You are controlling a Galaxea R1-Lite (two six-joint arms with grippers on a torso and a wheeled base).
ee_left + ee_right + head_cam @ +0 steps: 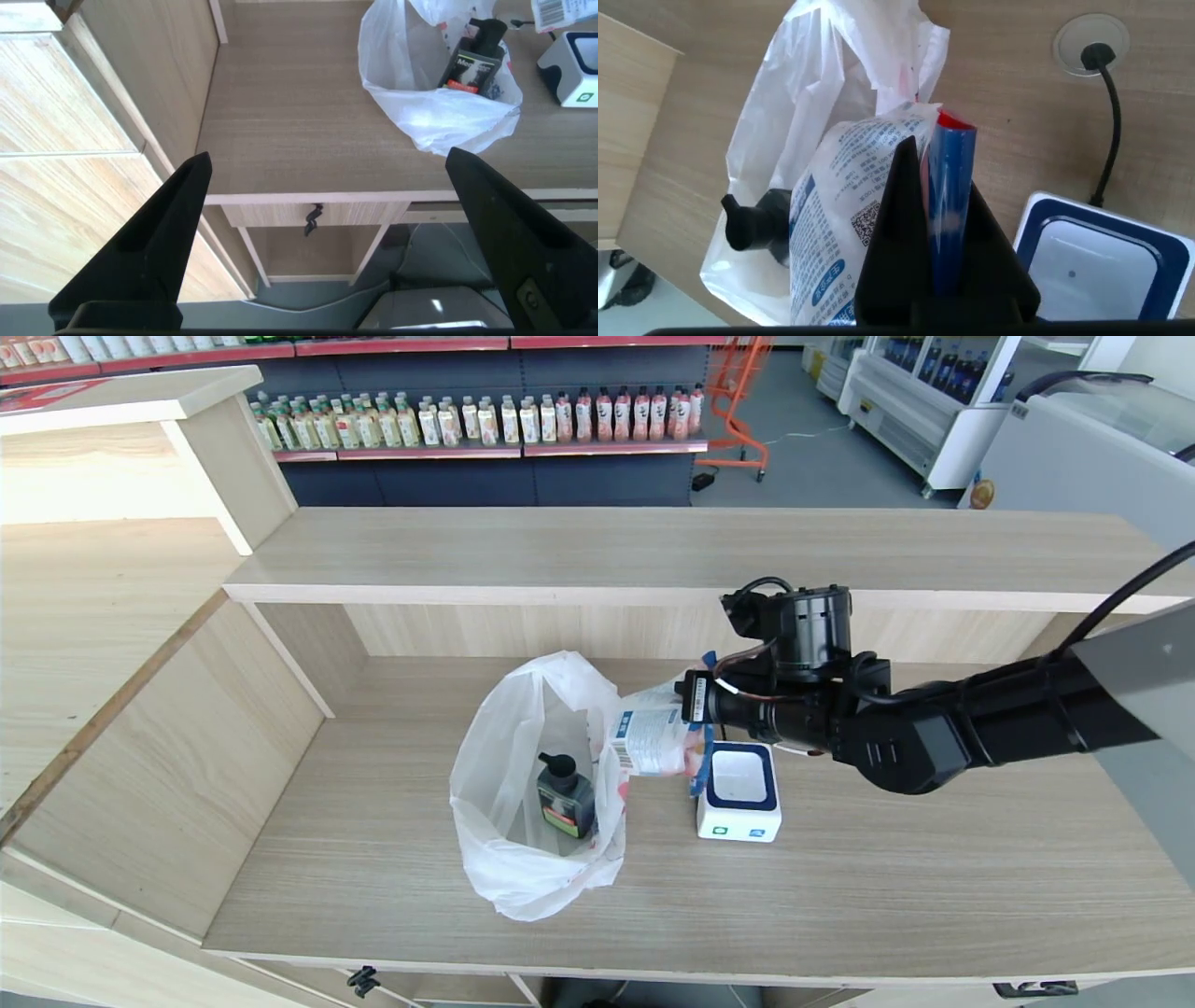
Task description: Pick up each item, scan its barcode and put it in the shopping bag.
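Note:
My right gripper (693,739) is shut on a white-and-blue printed packet (646,739), holding it in the air between the scanner (739,791) and the white plastic shopping bag (509,793). From the right wrist the packet (842,252) hangs over the bag's (813,121) open mouth, with a blue-and-red strip pinched between the fingers (901,224). A dark pump bottle (564,795) stands inside the bag, also seen as a black pump top (755,222). My left gripper (327,243) is open, held off the counter's front edge, away from the bag (439,89).
The scanner, a white box with a blue-rimmed window (1092,266), sits right of the bag, its cable running to a grommet (1092,47). A raised wooden ledge (691,555) borders the counter's back and a side wall (177,747) its left. Open counter lies to the right.

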